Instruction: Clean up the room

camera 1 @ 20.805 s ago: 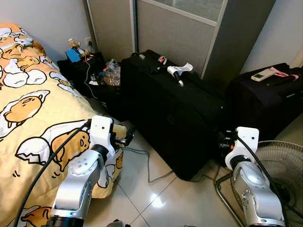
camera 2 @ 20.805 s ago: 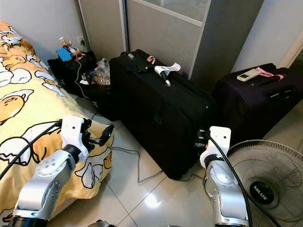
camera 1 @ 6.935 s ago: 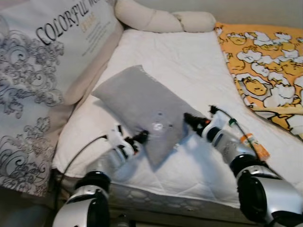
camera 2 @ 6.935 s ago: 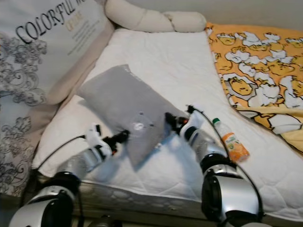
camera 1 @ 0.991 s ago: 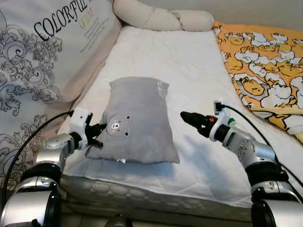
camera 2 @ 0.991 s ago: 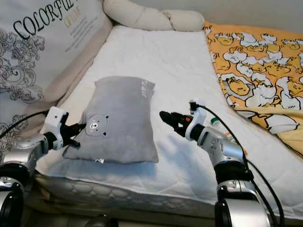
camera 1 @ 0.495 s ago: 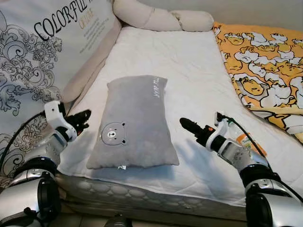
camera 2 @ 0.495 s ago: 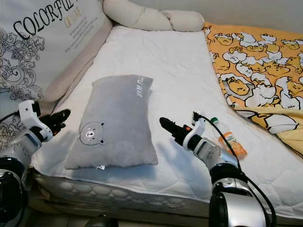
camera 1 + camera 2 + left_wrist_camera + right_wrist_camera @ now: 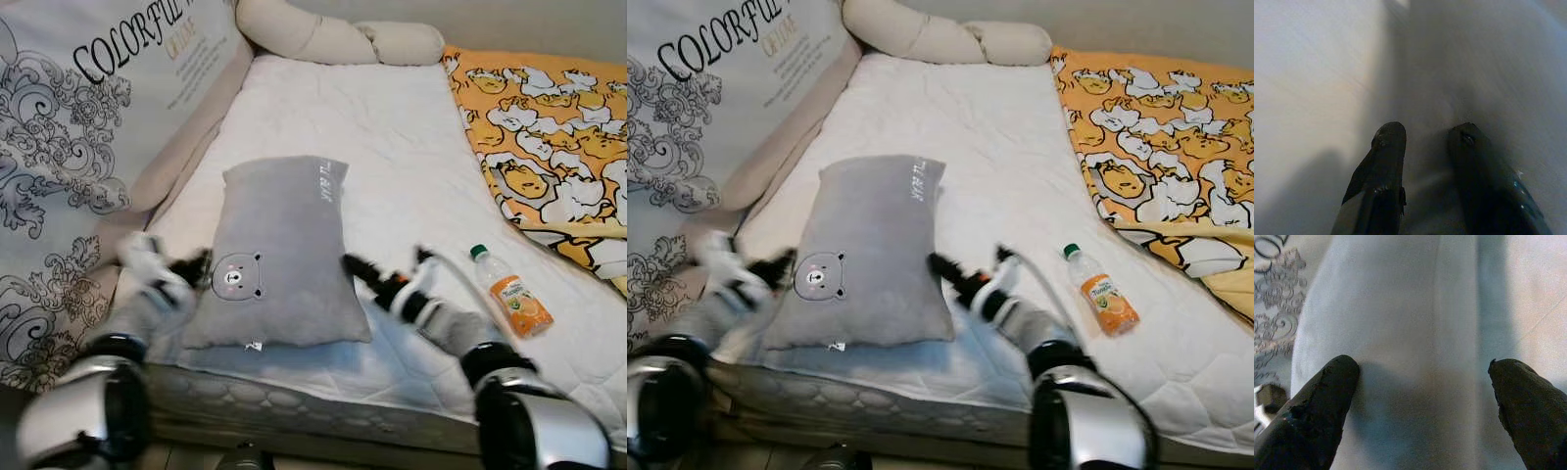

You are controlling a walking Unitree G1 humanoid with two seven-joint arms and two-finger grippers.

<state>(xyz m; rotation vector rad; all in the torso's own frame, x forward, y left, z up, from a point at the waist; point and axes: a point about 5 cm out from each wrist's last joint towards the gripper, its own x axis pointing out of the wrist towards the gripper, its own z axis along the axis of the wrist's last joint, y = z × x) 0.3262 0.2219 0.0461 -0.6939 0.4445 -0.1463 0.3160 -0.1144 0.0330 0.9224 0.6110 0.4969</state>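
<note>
Both arms are smeared with motion blur: the left gripper [image 9: 196, 266] at the grey pillow's [image 9: 279, 255] left edge is a soft dark streak, its finger spacing unreadable from the head views. The right gripper [image 9: 358, 269] is blurred too, fingers melting into 1 dark line at the pillow's right edge. Left wrist view is hazy, its 2 black fingers [image 9: 1382, 161] cut off at the frame's bottom. The pillow's small lettering [image 9: 323, 182] is too tiny to read. The juice bottle's [image 9: 511, 302] label can't be made out. The printed cushion [image 9: 88, 117] runs off the frame's left edge, and the patterned yellow blanket [image 9: 549, 117] off the right.
</note>
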